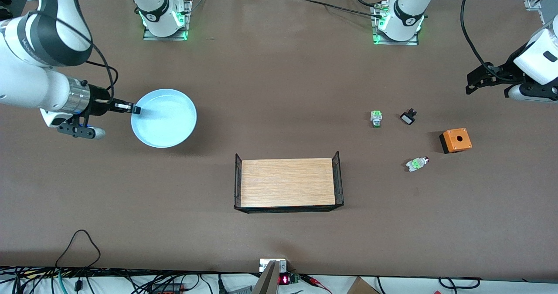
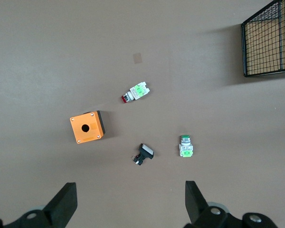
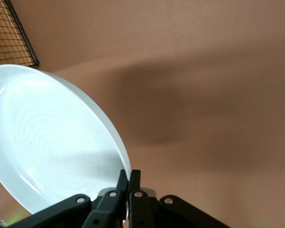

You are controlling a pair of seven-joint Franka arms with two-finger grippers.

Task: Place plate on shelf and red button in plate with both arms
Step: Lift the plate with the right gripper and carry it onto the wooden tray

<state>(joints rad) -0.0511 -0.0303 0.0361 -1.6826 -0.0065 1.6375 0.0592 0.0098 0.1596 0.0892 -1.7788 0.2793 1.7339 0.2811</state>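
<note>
Up in the air above the bench, the plate [image 1: 164, 117] is getting pinched at its rim by the right gripper [image 1: 133, 109], jaws clamped tight on it. The red button [image 1: 417, 163] is lying near the orange box [image 1: 455, 140], and the left gripper [image 2: 128, 199] is hanging above them, jaws wide
</note>
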